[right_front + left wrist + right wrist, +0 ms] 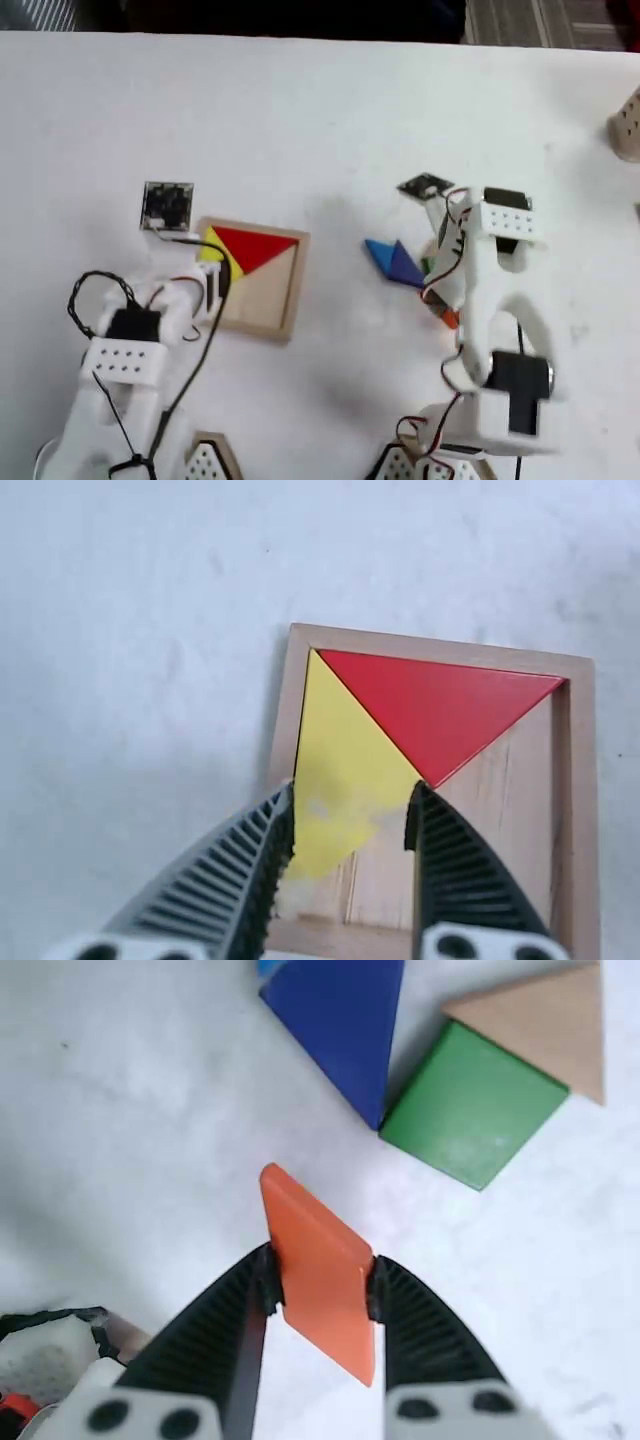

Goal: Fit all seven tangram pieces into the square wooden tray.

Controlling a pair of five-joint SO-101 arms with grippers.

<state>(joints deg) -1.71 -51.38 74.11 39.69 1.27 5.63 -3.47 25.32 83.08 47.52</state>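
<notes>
Left gripper jaws spread, nothing pinched, parked over the near rim of the square wooden tray. Yellow triangle lies flat in the tray, its near corner between the two fingers; can't tell if they touch it. Red triangle is just past the fingertips, flat, edge to edge with the yellow; bare wood floor off to the side of the gripper. Right gripper pinches an orange piece by its two long sides, piece poking out beyond the fingertips, above the white table. Ahead of that gripper on the table: dark blue triangle, green square just beside its tip, tan triangle against the green, well apart from the tray
</notes>
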